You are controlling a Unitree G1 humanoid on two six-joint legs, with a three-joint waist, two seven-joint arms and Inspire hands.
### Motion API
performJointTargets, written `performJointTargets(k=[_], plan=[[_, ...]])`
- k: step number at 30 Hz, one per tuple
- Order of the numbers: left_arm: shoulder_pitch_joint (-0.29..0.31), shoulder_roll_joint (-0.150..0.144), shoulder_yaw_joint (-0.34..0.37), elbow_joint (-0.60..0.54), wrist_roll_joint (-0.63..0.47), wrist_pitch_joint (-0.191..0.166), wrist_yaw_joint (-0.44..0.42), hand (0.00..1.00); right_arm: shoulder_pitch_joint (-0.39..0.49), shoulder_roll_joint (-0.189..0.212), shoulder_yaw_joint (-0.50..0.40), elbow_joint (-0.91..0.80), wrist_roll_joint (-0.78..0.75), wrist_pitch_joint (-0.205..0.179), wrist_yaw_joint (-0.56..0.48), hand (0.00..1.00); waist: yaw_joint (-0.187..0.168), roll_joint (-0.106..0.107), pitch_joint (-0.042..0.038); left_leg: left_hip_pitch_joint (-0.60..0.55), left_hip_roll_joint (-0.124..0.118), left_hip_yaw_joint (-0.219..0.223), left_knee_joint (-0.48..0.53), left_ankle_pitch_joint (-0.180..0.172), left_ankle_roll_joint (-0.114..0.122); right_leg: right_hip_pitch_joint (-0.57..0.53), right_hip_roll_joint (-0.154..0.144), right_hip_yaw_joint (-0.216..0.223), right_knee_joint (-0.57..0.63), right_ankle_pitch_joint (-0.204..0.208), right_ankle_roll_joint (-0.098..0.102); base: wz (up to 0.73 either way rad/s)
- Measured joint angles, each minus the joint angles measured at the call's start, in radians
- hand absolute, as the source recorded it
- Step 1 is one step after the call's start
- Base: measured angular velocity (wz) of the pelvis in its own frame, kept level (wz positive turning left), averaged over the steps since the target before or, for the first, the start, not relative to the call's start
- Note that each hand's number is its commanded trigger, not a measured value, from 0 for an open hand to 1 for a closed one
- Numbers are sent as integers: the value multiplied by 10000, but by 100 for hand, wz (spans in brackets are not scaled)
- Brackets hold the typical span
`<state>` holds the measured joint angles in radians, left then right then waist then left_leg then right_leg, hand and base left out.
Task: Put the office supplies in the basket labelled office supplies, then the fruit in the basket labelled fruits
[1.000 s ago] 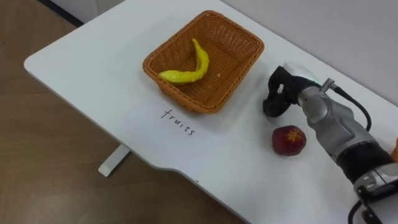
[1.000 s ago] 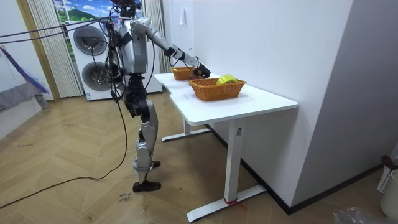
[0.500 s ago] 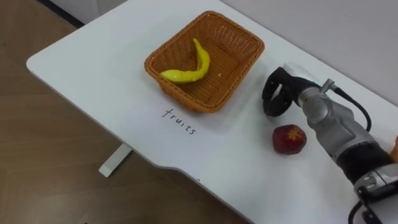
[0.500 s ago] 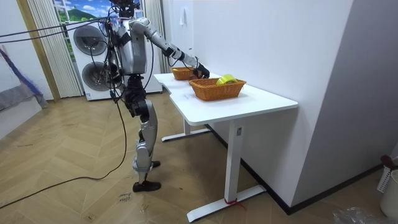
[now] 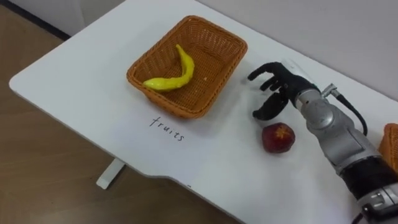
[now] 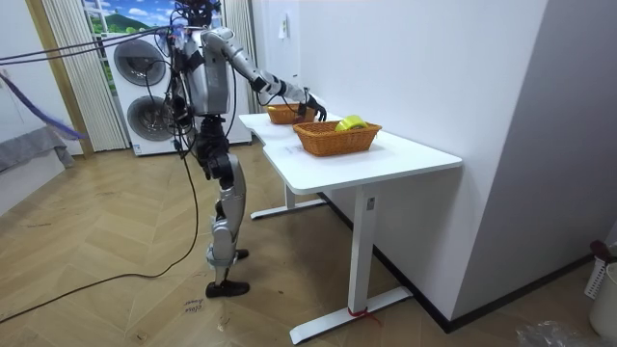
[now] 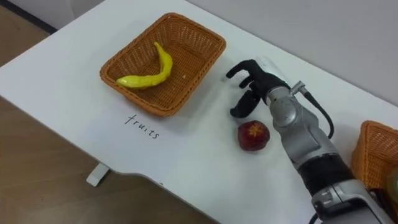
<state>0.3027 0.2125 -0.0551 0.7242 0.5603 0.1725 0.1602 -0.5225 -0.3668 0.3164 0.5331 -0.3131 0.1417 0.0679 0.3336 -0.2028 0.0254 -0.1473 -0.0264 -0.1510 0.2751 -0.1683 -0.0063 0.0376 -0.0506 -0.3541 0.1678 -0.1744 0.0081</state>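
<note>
**Left eye view.** The red apple (image 5: 277,137) lies on the white surface (image 5: 74,81). It is outside the wicker fruit basket (image 5: 180,107), to that basket's right. The right hand (image 5: 277,87) hangs just beyond the apple with its fingers about half open and nothing in its grasp. No fingertip touches the apple. A yellow fruit (image 5: 171,78) already lies in the basket. A handwritten label (image 5: 166,127) marks the surface in front of the basket.

Handling, as a judgement: the apple is probably firm, smooth and fairly light, and being round it may roll if nudged. Take hold across its widest part from above, thumb opposed to the fingers. Firm pressure should not harm it.

**Room view.** The robot stands at the long edge of the surface (image 6: 386,159). Its right hand (image 6: 310,104) reaches out between the fruit basket (image 6: 337,138) and a second basket (image 6: 282,114) farther along.

**Right eye view.** The apple (image 7: 254,135) sits just below the half-open hand (image 7: 252,84). The second basket (image 7: 373,155) is at the far right.

**Change from earlier pictures.** One second ago the fingers were curled inward. Half a second ago they were loosening, and now they are about half open and still opening. The whole picture has shifted, which is the camera's own move. The apple and the fruit basket keep their relation to each other.
</note>
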Motion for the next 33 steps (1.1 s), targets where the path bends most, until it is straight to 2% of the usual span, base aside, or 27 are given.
performJointTargets(k=[8,11,14,20,27,33], plan=[[54,-145,338,186,-60,192,321,0,7,0,-359,-90,29,24,-10,0,-61,-1,-2,33,33,197,12,0,3,-33,2,236,-2,0,0,-7],[125,-177,500,176,-119,198,307,0,277,-1,-384,-793,38,53,10,0,-159,-13,-13,84,53,271,-11,0,3,-35,6,278,2,0,0,-8],[174,-224,659,181,-198,192,296,0,526,0,-382,-1539,23,33,207,0,-194,-28,-28,223,100,466,-79,-4,9,-3,17,498,18,0,-1,-16],[259,-283,753,136,-193,213,253,0,1132,0,-766,-2800,-173,235,874,0,-350,-67,-76,397,134,544,-81,-29,19,144,29,524,12,1,-1,-5],[585,-383,889,17,-193,243,336,0,1556,23,-1008,-3522,-196,381,1622,0,-392,-45,-66,601,143,638,-76,-34,28,306,24,673,23,1,-2,-4],[820,-440,914,-26,-195,311,348,0,1993,30,-1054,-4573,-193,566,1755,0,-535,-98,-112,566,140,636,-66,-34,28,294,26,664,25,3,-4,0]])
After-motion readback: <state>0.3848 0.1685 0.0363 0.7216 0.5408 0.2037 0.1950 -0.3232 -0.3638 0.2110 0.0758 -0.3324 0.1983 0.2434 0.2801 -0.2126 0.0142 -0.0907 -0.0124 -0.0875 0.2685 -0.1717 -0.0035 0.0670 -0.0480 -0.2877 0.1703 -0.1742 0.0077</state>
